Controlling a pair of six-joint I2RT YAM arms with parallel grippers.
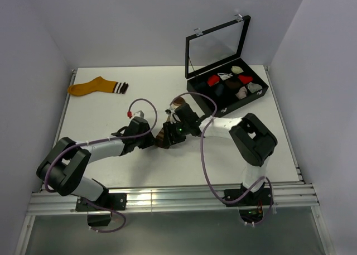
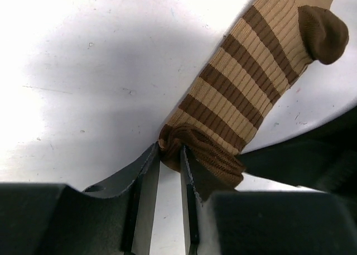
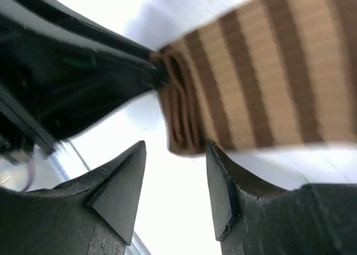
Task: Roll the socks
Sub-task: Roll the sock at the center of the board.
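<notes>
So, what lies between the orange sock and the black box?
Nothing: in the top view, only bare white table separates the orange sock from the black box.

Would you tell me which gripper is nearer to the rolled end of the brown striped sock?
Left. The left gripper pinches the rolled end of the brown striped sock; the right gripper hangs open just short of it, gripping nothing.

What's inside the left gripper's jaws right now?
The bunched, rolled end of the brown striped sock, pinched at the tips of the left gripper. Further back between the jaws only bare table shows. How far the fabric reaches between the tips is covered by the roll itself.
</notes>
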